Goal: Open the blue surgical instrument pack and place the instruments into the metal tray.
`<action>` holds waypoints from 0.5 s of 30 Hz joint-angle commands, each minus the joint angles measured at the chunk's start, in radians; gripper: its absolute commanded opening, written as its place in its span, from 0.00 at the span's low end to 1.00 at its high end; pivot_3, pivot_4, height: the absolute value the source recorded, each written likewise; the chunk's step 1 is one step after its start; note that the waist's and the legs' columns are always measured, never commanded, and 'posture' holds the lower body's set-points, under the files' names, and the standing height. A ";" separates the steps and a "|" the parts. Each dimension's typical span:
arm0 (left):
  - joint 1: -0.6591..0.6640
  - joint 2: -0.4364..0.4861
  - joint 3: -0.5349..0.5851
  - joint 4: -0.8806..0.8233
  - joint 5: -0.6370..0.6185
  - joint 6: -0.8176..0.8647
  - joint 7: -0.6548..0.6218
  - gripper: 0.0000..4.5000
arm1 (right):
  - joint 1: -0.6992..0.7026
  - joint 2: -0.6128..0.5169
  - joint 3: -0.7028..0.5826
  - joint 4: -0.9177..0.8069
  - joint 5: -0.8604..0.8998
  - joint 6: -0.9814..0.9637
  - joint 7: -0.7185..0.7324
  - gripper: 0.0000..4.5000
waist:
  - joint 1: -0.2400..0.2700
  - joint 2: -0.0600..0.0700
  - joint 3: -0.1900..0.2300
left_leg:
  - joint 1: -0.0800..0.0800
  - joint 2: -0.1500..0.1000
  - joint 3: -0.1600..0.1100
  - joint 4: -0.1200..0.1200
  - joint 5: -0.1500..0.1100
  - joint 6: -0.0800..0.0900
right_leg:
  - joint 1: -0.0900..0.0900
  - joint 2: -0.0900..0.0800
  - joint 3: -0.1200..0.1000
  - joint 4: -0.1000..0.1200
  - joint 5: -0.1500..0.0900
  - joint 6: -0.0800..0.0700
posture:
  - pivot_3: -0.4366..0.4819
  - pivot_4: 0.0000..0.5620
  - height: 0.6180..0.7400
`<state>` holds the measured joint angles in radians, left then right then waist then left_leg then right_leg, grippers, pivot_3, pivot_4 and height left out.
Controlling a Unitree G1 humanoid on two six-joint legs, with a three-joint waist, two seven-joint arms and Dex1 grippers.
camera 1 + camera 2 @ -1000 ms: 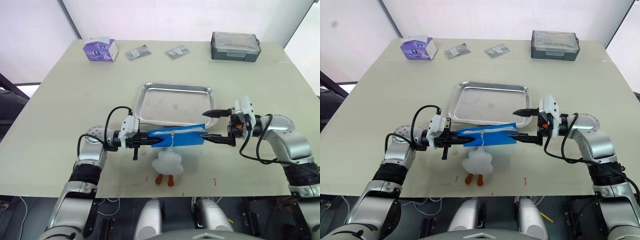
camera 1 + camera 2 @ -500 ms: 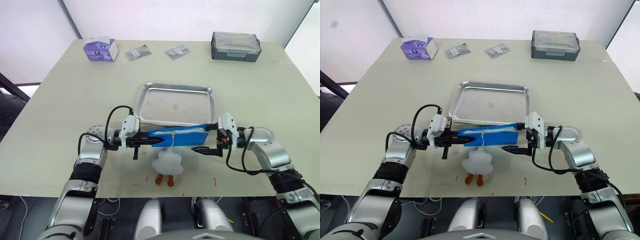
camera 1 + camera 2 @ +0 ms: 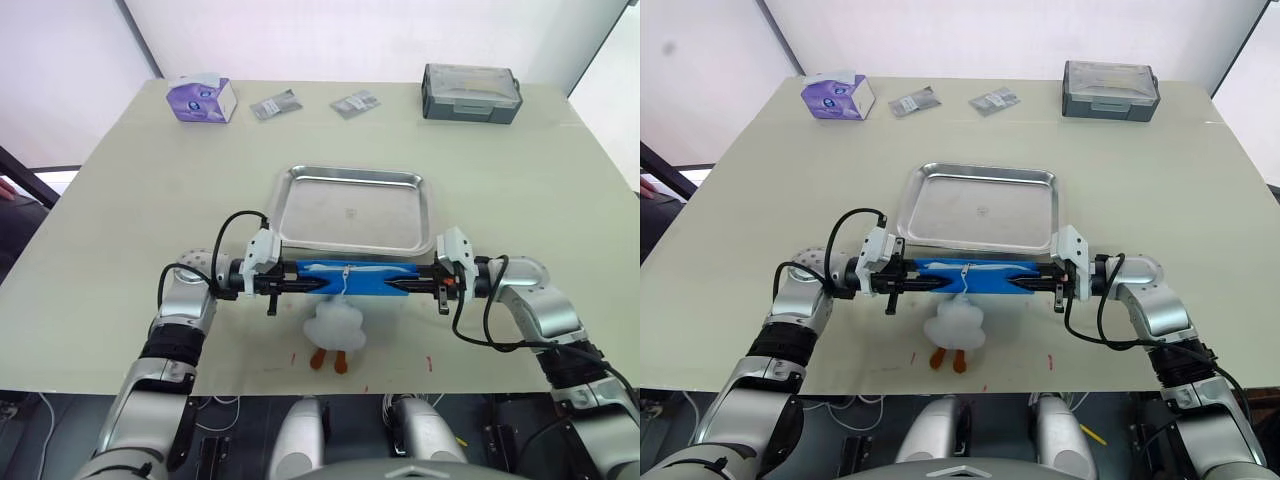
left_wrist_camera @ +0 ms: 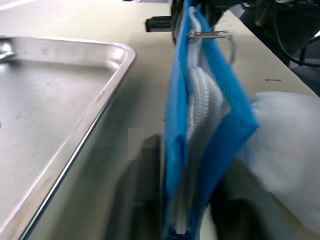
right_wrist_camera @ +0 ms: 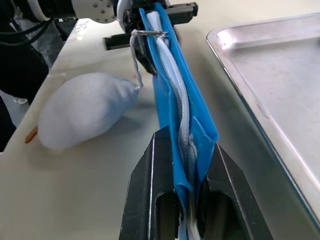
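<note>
Just before metal tray [image 3: 352, 209], near table edge: left gripper [image 3: 290, 284] clamped on blue surgical instrument pack [image 3: 350, 280], held edge-up off table; right gripper [image 3: 412, 285] clamped on opposite end.

Bright even light; soft shadows; left wrist view foreground blurred.

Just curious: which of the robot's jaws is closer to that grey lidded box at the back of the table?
The right gripper, on the box's side of the table. The left gripper holds the blue pack's opposite end, farther from the grey box.
</note>
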<state>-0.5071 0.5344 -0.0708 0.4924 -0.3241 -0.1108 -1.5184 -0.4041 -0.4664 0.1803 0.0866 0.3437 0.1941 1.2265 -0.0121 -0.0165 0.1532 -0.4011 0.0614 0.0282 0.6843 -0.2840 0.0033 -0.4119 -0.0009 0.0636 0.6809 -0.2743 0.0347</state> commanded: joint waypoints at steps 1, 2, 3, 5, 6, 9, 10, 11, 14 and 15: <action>-0.003 0.035 0.047 -0.036 -0.029 0.037 0.020 0.65 | 0.018 -0.017 -0.025 -0.047 0.026 0.010 0.002 0.00 | 0.000 0.000 0.000 | 0.000 0.000 0.000 0.000 0.000 0.000 | 0.000 0.000 0.000 0.000 0.000 0.000 | 0.48 0.27 0.93; 0.000 0.044 0.062 -0.043 -0.039 0.047 0.027 0.74 | 0.023 -0.022 -0.028 -0.052 0.028 0.010 0.002 0.00 | -0.001 0.000 0.000 | 0.000 0.000 0.000 0.000 0.000 0.000 | 0.000 0.000 0.000 0.000 0.000 0.000 | 0.48 0.27 0.93; 0.003 0.056 0.074 -0.049 -0.046 0.053 0.027 0.82 | 0.027 -0.026 -0.029 -0.055 0.029 0.011 0.002 0.00 | -0.001 0.000 0.000 | 0.000 0.000 0.000 0.000 0.000 0.000 | 0.000 0.000 0.000 0.000 0.000 0.000 | 0.48 0.27 0.93; 0.013 0.084 0.089 -0.064 -0.053 0.059 0.019 0.99 | 0.035 -0.033 -0.031 -0.064 0.033 0.012 0.000 0.00 | -0.001 0.000 0.000 | 0.000 0.000 0.000 0.000 0.000 0.000 | 0.000 0.000 0.000 0.000 0.000 0.000 | 0.48 0.27 0.93; 0.019 0.099 0.101 -0.074 -0.060 0.065 0.017 0.99 | 0.039 -0.036 -0.032 -0.069 0.036 0.014 -0.002 0.00 | -0.001 0.000 0.000 | 0.000 0.000 0.000 0.000 0.000 0.000 | 0.000 0.000 0.000 0.000 0.000 0.000 | 0.48 0.27 0.93; 0.047 0.163 0.155 -0.138 -0.108 0.116 0.004 0.99 | 0.046 -0.044 -0.032 -0.079 0.042 0.018 -0.004 0.00 | -0.001 0.000 0.000 | 0.000 0.000 0.000 0.000 0.000 0.000 | 0.000 0.000 0.000 0.000 0.000 0.000 | 0.48 0.27 0.93; 0.061 0.180 0.168 -0.171 -0.128 0.140 0.001 0.99 | 0.046 -0.044 -0.032 -0.079 0.043 0.019 -0.006 0.00 | -0.001 0.000 0.000 | 0.000 0.000 0.000 0.000 0.000 0.000 | 0.000 0.000 0.000 0.000 0.000 0.000 | 0.48 0.27 0.93; 0.074 0.191 0.176 -0.199 -0.142 0.159 0.001 0.99 | 0.049 -0.046 -0.033 -0.083 0.045 0.021 -0.007 0.00 | -0.001 0.000 0.000 | 0.000 0.000 0.000 0.000 0.000 0.000 | 0.000 0.000 0.000 0.000 0.000 0.000 | 0.48 0.27 0.93; 0.186 0.240 0.191 -0.408 -0.231 0.281 -0.008 0.99 | 0.049 -0.049 -0.034 -0.083 0.048 0.021 -0.011 0.00 | 0.001 0.000 0.000 | 0.000 0.000 0.000 0.000 0.000 0.000 | 0.000 -0.001 0.000 0.000 0.000 0.000 | 0.48 0.27 0.93; 0.235 0.256 0.185 -0.488 -0.260 0.329 -0.009 0.99 | 0.048 -0.048 -0.034 -0.081 0.049 0.021 -0.012 0.00 | 0.000 0.000 0.000 | 0.000 0.000 0.000 0.000 0.000 0.000 | 0.000 -0.001 0.000 0.000 0.000 0.000 | 0.48 0.27 0.93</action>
<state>-0.3207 0.7678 0.1145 0.1420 -0.5215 0.1464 -1.5110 -0.3587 -0.5046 0.1733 0.0290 0.3752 0.2158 1.2145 -0.0125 -0.0169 0.1535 -0.4012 0.0620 0.0283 0.6842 -0.2841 0.0033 -0.4121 -0.0016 0.0638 0.6802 -0.2744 0.0347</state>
